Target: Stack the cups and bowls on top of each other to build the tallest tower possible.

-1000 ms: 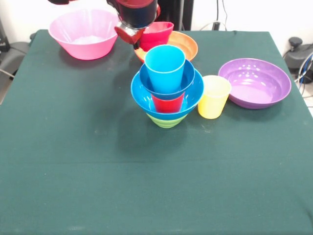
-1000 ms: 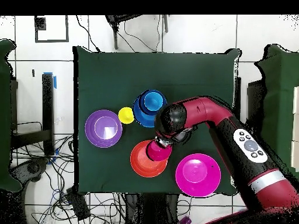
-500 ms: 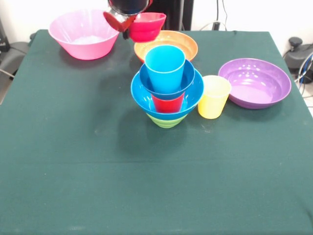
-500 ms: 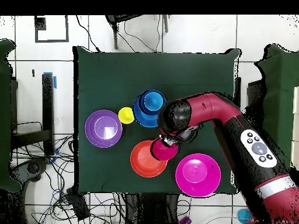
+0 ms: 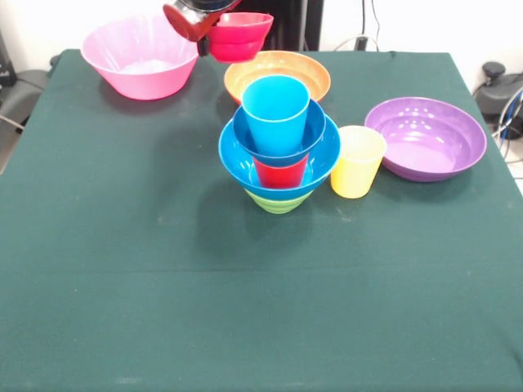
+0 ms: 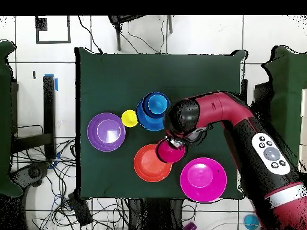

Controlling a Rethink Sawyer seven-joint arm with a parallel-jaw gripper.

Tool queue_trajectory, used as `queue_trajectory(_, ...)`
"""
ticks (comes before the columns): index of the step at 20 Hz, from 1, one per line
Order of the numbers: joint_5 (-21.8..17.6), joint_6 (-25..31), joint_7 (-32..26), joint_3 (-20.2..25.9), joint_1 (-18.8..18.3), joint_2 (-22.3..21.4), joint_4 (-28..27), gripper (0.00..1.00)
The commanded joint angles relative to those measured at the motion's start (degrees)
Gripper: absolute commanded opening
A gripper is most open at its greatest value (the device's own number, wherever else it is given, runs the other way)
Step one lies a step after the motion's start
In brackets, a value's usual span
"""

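Observation:
The tower (image 5: 279,147) stands mid-table: green bowl (image 5: 278,201) at the bottom, large blue bowl, red cup (image 5: 279,172), small blue bowl, sky-blue cup (image 5: 275,112) on top. It also shows in the overhead view (image 6: 153,111). My gripper (image 5: 204,28) is shut on the rim of the small red bowl (image 5: 239,36) and holds it in the air above the orange bowl (image 5: 282,72), behind and left of the tower. In the overhead view the red bowl (image 6: 171,151) hangs between orange bowl (image 6: 150,163) and pink bowl (image 6: 203,179).
The yellow cup (image 5: 357,161) stands just right of the tower. The purple bowl (image 5: 425,137) lies at the right. The large pink bowl (image 5: 140,55) sits at the back left. The red arm (image 6: 240,132) reaches in over the table's side.
My gripper has lifted the small red bowl up out of the orange bowl and carried it slightly left and higher in the front view. The tower has not moved.

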Motion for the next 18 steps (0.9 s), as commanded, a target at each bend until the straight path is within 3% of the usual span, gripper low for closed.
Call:
queue_trajectory(1, 1.1, 4.4, -13.0, 1.5, 3.0, 0.4, -4.1, 0.0)
queue_trajectory(8, 2.6, 2.8, -11.2, 1.3, 5.0, 2.9, -8.4, 0.0)
queue_trajectory(18, 3.6, 5.6, -13.1, 0.5, 6.0, 0.8, -10.2, 0.0)
